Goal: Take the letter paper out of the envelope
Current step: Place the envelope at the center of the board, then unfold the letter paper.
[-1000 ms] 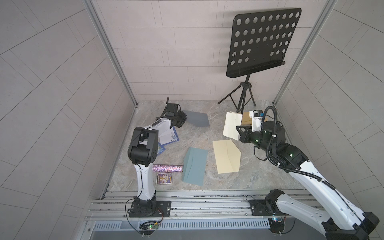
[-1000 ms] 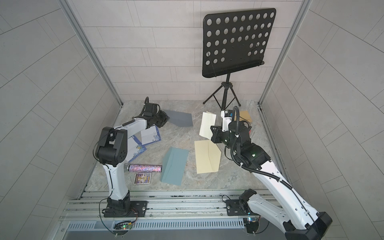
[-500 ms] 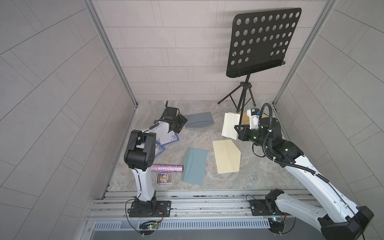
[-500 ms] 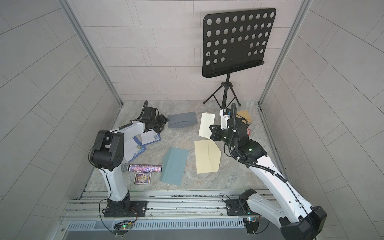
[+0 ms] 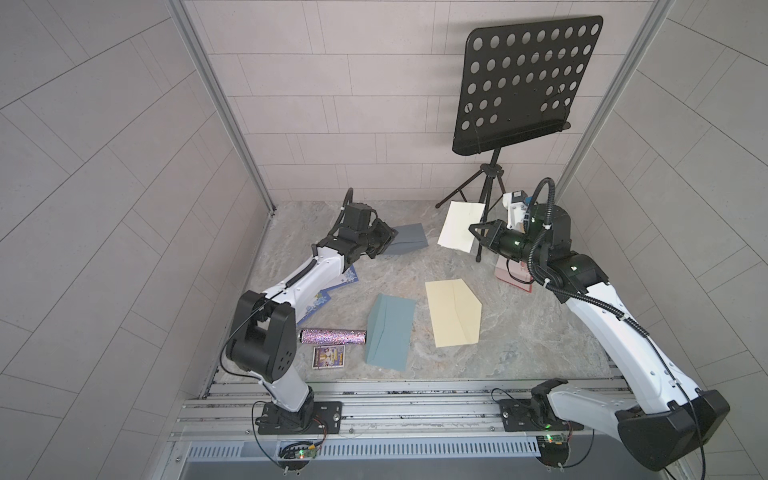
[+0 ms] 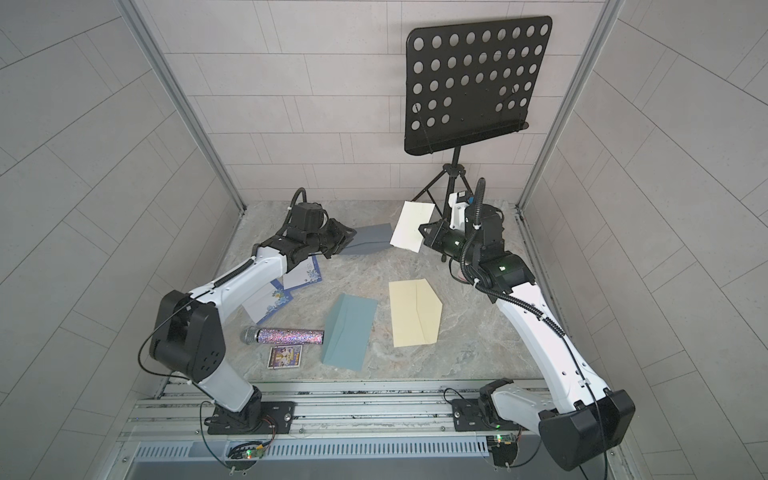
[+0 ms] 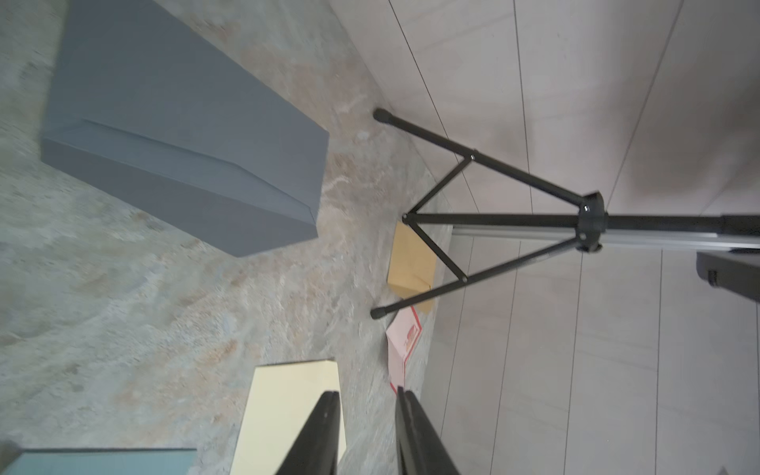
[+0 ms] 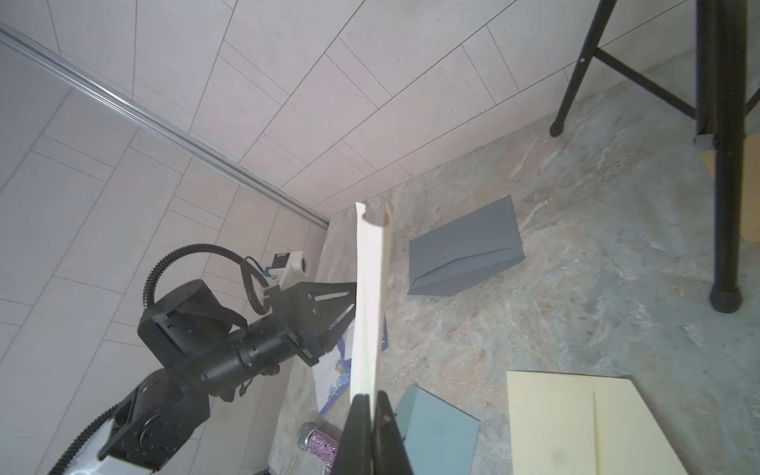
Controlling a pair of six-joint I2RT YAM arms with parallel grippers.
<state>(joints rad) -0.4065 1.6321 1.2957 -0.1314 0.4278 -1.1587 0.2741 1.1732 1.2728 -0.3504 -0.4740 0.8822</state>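
The cream letter paper (image 5: 460, 226) (image 6: 411, 226) hangs in the air at the back right, folded, with my right gripper (image 5: 473, 228) (image 6: 423, 228) shut on its edge. The right wrist view shows the sheet (image 8: 368, 296) edge-on, rising from the shut right gripper (image 8: 372, 397). A grey envelope (image 5: 409, 239) (image 6: 370, 241) (image 8: 464, 251) lies on the table at the back. My left gripper (image 5: 388, 237) (image 6: 347, 239) hovers at its left end. In the left wrist view the left gripper (image 7: 366, 395) stands open with nothing between its fingers, and the grey envelope (image 7: 185, 135) is off to one side.
A black music stand (image 5: 490, 195) stands at the back right on tripod legs. A cream envelope (image 5: 453, 311) and a teal envelope (image 5: 390, 332) lie mid-table. A glitter microphone (image 5: 332, 336), a small card (image 5: 329, 357) and floral sheets (image 6: 299, 274) lie left; a pink envelope (image 5: 513, 274) lies under my right arm.
The grey envelope has shifted slightly right, clear of the left gripper's fingers. The right gripper has raised the letter paper toward the back.
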